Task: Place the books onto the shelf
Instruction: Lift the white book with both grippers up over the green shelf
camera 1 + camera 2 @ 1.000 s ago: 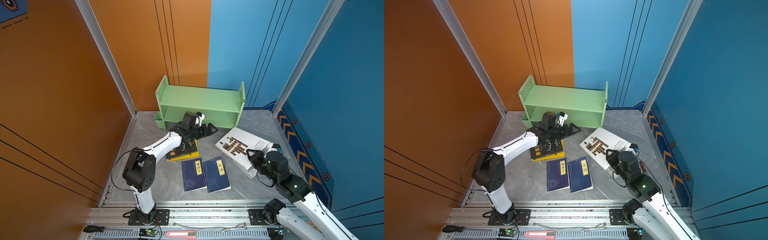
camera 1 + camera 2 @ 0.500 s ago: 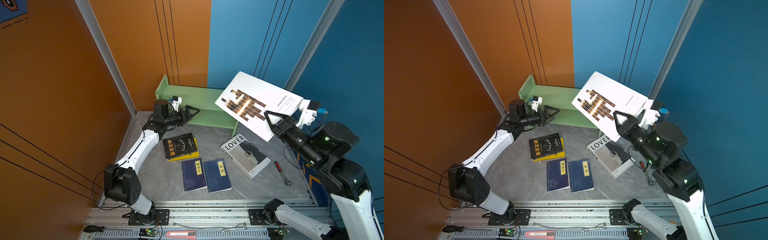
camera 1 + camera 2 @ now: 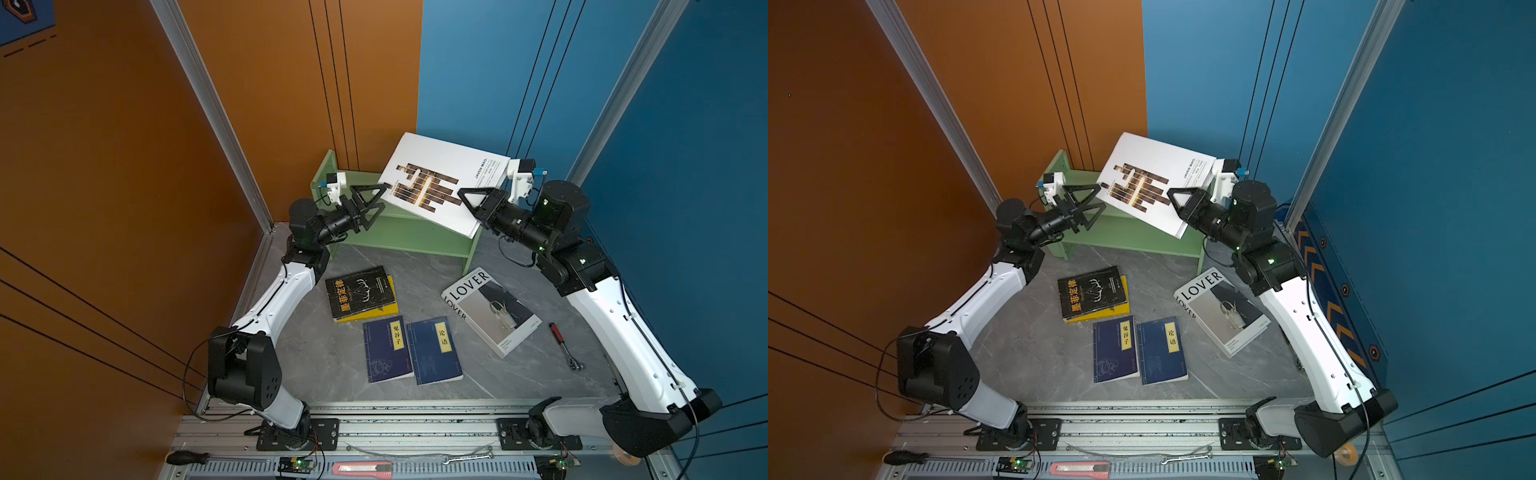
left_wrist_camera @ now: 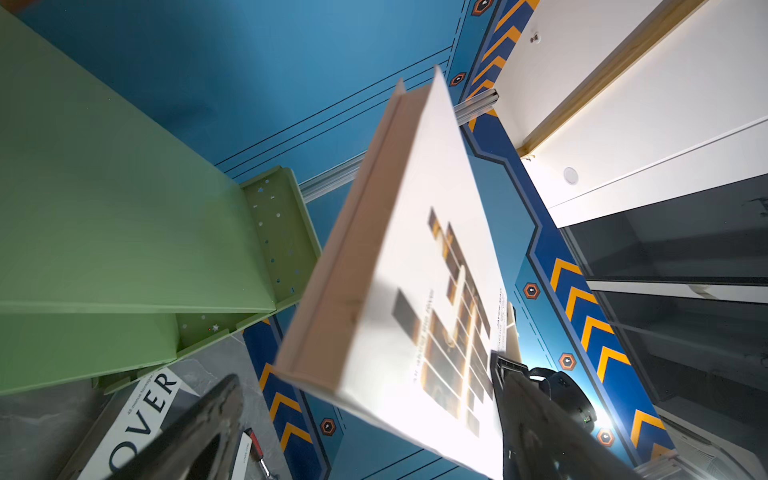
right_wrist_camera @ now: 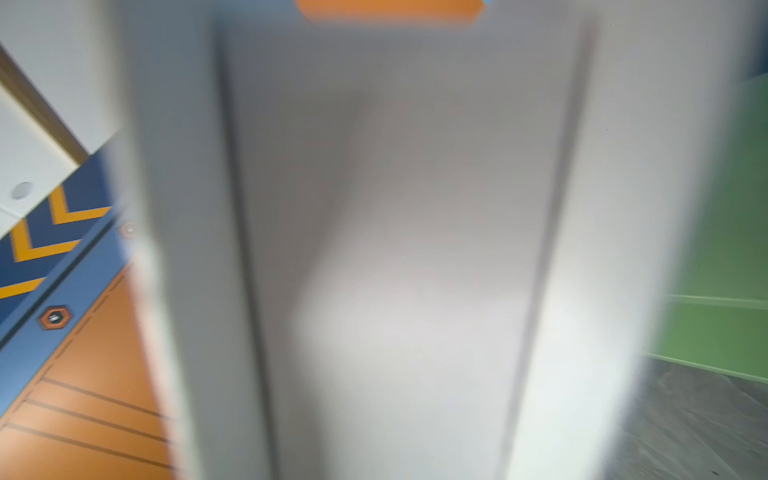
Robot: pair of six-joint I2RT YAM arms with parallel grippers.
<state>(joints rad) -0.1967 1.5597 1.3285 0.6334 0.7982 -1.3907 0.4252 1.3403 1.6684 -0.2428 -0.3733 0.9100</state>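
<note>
**Barred book lifted over the shelf**

The black-barred white book [image 3: 440, 183] now hangs tilted above the shelf [image 3: 407, 243], its lower corner over the top tier. A second ago it was already held tilted over the LOVER book [image 3: 490, 311]. The right gripper [image 3: 467, 198] is clamped on its edge. The left gripper [image 3: 383, 198] has risen to the book's near corner, jaws spread wide and holding nothing (ready to steady it, I judge). The first book is therefore close to being shelved. The black book [image 3: 359, 291], the yellow book [image 3: 392, 307] beneath it and two navy books [image 3: 386, 349] wait on the table [image 3: 324, 353].
</note>
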